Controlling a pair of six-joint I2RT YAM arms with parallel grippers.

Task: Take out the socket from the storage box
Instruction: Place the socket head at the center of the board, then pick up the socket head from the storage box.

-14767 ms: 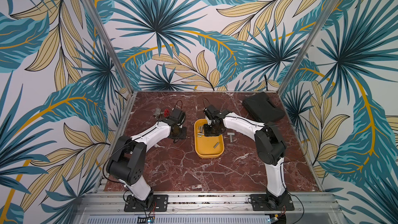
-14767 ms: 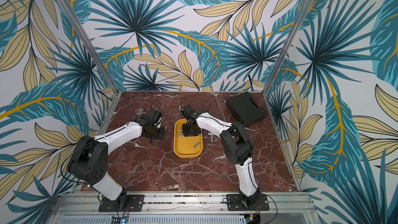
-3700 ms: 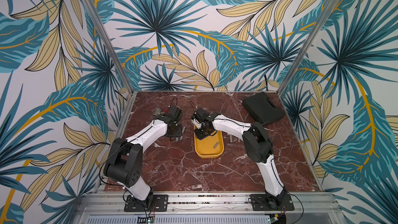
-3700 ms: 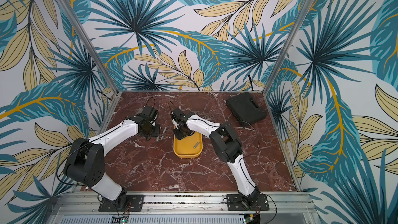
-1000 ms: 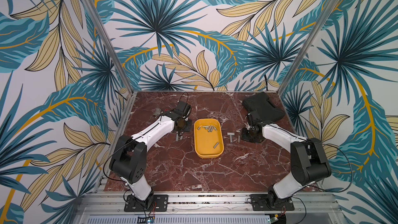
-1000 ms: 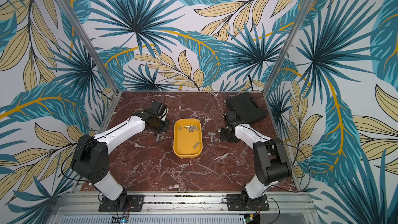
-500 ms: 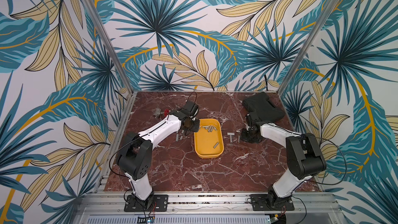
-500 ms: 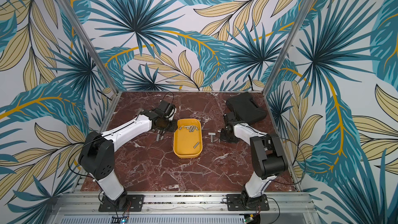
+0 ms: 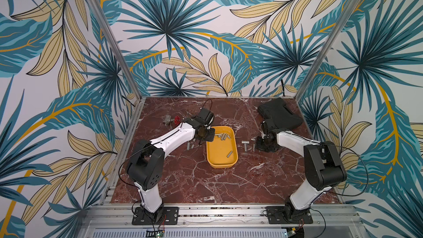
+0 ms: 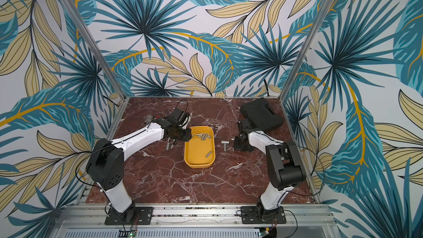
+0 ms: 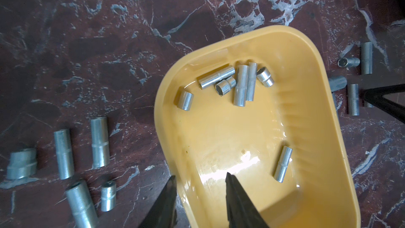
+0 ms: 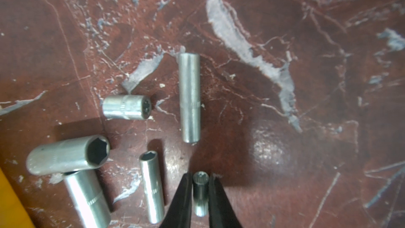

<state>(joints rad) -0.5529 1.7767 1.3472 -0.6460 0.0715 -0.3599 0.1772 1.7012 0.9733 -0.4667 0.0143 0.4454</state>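
1. In a top view the tray (image 9: 236,154) sits between the arms, and the right gripper (image 9: 256,144) hangs low over the table (image 9: 206,186) beside it
2. Left wrist: the left gripper (image 11: 200,178) is spread and empty, straddling the tray rim. Sockets (image 11: 241,84) lie inside, so clear the rim before dipping
3. Right wrist: the jaws pinch a small socket (image 12: 199,196) by the loose sockets (image 12: 188,97). Release gently, lest it roll

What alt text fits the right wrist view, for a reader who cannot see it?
A small silver socket sits between the tips of the right gripper, over the red marble table; whether it is gripped is unclear. Five other sockets lie loose on the table beside it, and a sliver of the yellow storage box shows at the frame's edge.
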